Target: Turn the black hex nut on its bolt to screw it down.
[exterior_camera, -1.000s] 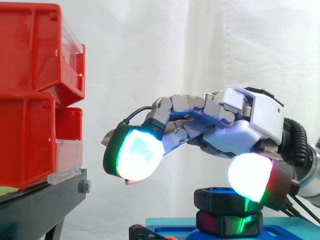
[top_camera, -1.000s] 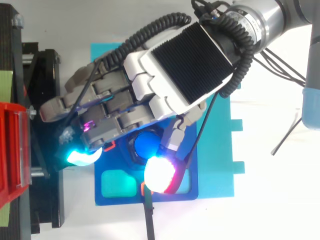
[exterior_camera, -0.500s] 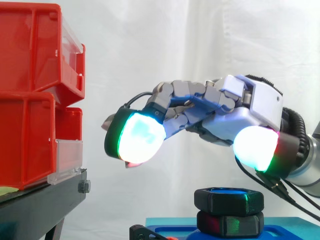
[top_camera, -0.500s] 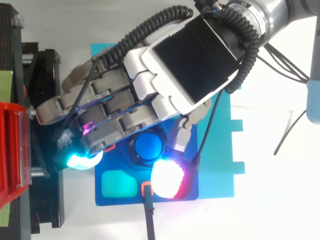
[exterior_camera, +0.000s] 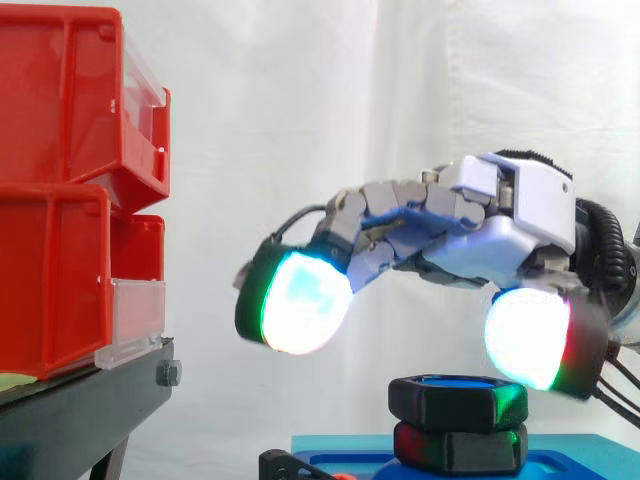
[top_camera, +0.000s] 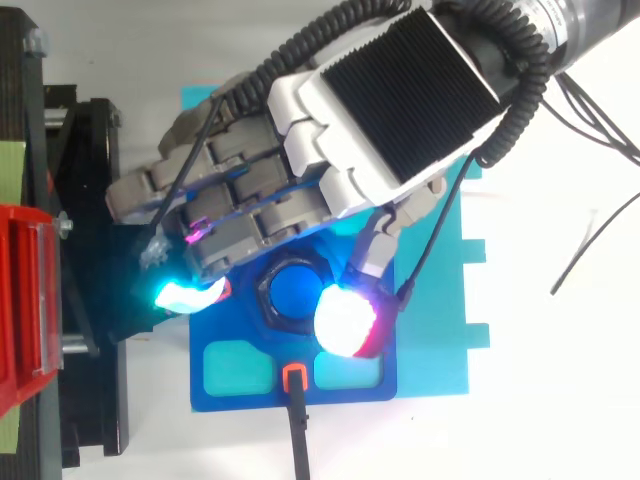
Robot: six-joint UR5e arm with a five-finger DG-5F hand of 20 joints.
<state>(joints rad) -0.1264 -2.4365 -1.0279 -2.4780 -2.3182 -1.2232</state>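
Black hex nut (exterior_camera: 458,398) just below hand (exterior_camera: 500,238).

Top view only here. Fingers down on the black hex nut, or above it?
Observer: Above. Side view: the hand arches over the black hex nut; the fingers hang higher than its top, off toward the red bins.
Operator: Thumb?
Observer: Its pad is lower, bottom edge about level with the nut's top; contact I cannot tell.
Operator: Under the nut?
Observer: A second black hex piece, on the blue base.
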